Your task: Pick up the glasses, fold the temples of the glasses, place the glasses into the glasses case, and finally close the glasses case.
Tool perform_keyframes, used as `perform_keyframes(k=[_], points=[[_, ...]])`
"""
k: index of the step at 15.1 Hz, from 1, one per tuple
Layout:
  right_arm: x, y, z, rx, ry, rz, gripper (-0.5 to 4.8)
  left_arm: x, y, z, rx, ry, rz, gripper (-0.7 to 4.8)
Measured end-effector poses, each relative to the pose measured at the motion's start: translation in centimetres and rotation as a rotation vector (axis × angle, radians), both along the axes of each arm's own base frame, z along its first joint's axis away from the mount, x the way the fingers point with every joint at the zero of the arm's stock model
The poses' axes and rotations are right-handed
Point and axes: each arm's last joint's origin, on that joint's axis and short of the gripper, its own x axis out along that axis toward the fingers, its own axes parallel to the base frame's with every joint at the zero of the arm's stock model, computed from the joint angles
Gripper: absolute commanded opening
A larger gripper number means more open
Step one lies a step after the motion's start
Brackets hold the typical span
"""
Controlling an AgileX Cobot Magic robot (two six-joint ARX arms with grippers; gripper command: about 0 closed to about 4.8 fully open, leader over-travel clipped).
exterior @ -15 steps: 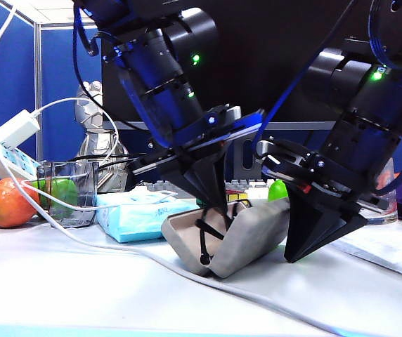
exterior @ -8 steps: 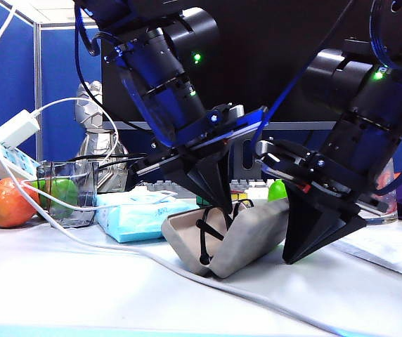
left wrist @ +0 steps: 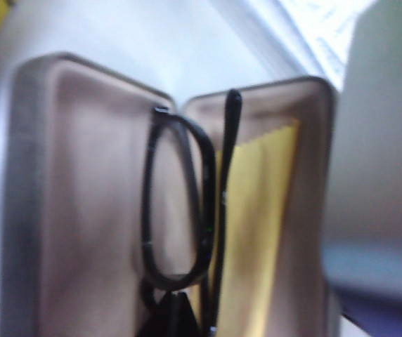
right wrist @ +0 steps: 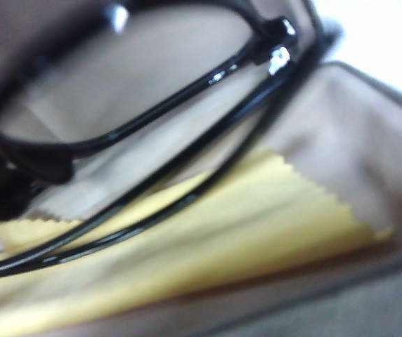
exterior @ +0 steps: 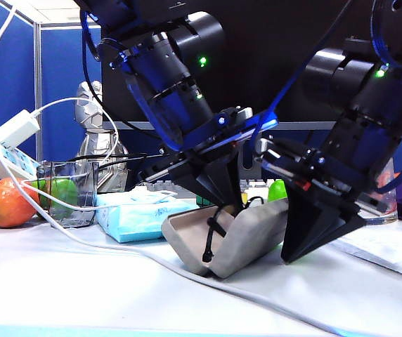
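Black glasses (left wrist: 178, 210) sit in the open grey case (exterior: 250, 235) at the middle of the white surface (exterior: 102, 295), long axis running along the case, frame on edge near the hinge, one temple (left wrist: 223, 203) over the yellow cloth (left wrist: 257, 232). Left gripper (exterior: 230, 200) slants down from 11 o'clock into the case, jaws together on the glasses as far as I can tell. Right gripper (exterior: 317, 235) slants down from 1 o'clock, jaws together, just beside the lid.

Blue partition wall (exterior: 15, 84) behind white table (exterior: 81, 295).
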Motion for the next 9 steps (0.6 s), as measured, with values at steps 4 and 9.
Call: perform_keyframes(k=[4, 9], points=[[-0.11, -0.03, 0.27, 0.0, -0.018, 0.034, -0.01, -0.06, -0.06, 0.02, -0.017, 0.015, -0.019, -0.06], [-0.27, -0.06, 0.46, 0.011, -0.025, 0.057, -0.01, 0.01, 0.0, 0.13, -0.003, -0.012, -0.005, -0.06]])
